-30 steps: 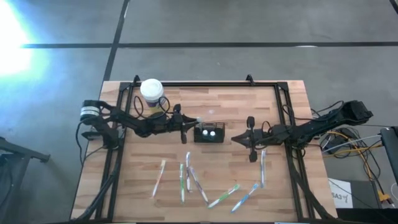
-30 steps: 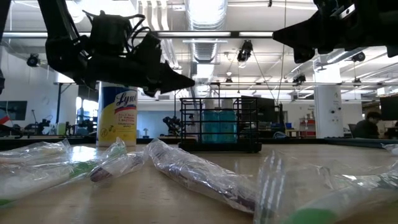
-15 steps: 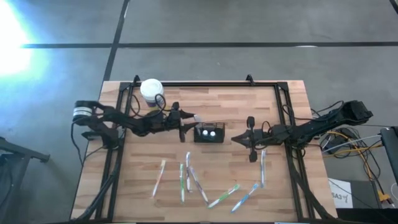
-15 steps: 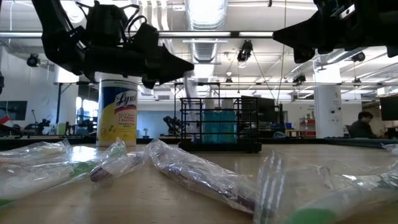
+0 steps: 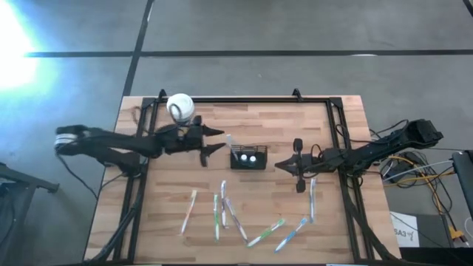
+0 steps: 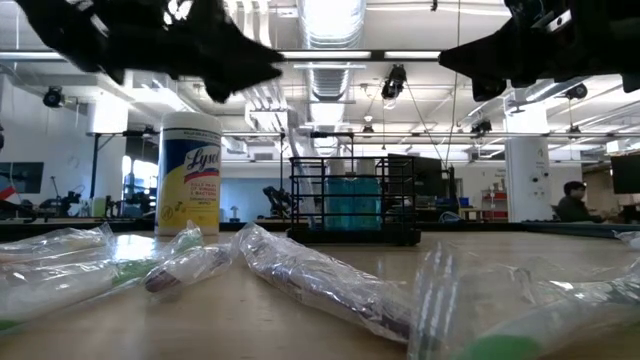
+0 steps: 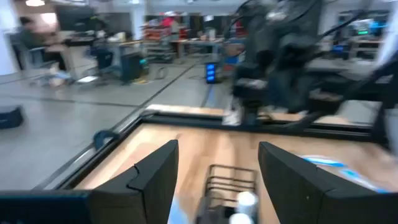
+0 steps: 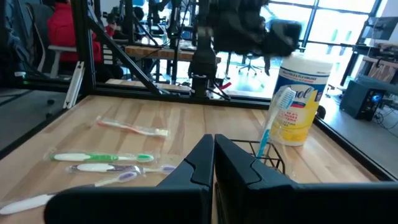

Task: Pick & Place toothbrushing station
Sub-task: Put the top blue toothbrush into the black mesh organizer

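Your left pincer (image 5: 213,140) hangs above the table (image 5: 340,222), just to the left of the toothbrushing station (image 5: 249,158) in the high view, and its two fingers stand wide apart with nothing between them. The left wrist view confirms it: the dark fingers (image 7: 152,180) spread to either side and the black wire holder (image 7: 231,186) shows through the gap, two round white tops showing in it.

The toothbrushing station sits upright on the wood near the middle of the table, between your two arms. One toothbrush (image 8: 272,122) stands in it, leaning, with its head above the rim. In the low view the holder (image 6: 354,201) stands behind the wrapped brushes, to the right of the wipes canister (image 6: 190,173).

Your right pincer (image 5: 298,167) waits to the right of the holder, fingers pressed together and carrying nothing; the right wrist view shows them (image 8: 214,163) closed to a thin seam.

Several wrapped toothbrushes (image 5: 224,210) lie scattered on the near half of the table. The white-lidded canister (image 5: 180,107) stands at the far left corner, beside your left arm.
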Tool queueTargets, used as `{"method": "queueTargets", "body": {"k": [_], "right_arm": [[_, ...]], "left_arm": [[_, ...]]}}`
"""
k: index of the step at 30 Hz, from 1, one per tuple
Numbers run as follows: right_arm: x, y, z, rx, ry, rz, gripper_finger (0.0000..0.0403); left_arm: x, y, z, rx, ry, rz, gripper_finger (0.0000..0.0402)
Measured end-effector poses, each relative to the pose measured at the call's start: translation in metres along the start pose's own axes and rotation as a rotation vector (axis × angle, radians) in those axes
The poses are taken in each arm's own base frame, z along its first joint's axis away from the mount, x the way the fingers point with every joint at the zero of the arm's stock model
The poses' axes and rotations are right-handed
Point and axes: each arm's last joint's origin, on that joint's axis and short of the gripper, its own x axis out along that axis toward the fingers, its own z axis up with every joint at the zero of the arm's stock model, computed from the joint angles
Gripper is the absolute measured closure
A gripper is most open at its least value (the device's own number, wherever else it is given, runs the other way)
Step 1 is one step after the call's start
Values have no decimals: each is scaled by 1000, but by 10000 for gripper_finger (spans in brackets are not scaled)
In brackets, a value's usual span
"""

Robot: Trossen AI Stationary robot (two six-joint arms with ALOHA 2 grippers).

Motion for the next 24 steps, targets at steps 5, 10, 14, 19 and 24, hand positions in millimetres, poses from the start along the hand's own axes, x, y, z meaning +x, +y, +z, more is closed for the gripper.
{"method": "queueTargets", "body": {"k": [5,10,14,19,24], "right_arm": [[0,0,0,-1,2,1,394],[0,0,-2,6,17,3,394],[0,0,-2,7,18,3,394],[0,0,-2,7,18,1,394],[0,0,-1,42,14,20,394]], "left_arm": [[-48,-10,32,-47,9,-200,196],[-97,-18,39,-187,92,-224,302],[-117,-22,31,-300,189,-158,388],[-123,-30,17,-359,339,-117,396],[-121,-39,7,-376,440,-103,395]]}}
